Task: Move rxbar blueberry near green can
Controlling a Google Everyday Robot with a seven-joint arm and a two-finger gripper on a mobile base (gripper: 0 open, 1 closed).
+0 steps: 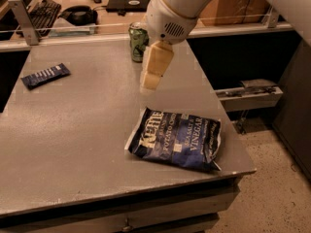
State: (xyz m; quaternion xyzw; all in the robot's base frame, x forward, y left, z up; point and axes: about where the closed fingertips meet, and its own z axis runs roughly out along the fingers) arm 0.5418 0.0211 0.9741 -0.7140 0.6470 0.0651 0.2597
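The rxbar blueberry [45, 75], a flat dark navy wrapper with white lettering, lies at the table's far left. The green can [138, 42] stands upright at the table's back middle, partly hidden behind my arm. My gripper [151, 81] hangs above the table's middle, just in front of and right of the can, far to the right of the bar. It holds nothing that I can see.
A large blue Kettle chip bag [177, 139] lies near the table's front right. The grey table [77, 140] ends at a right edge with a drop to the floor. A rail and a desk with a keyboard [41, 11] lie behind.
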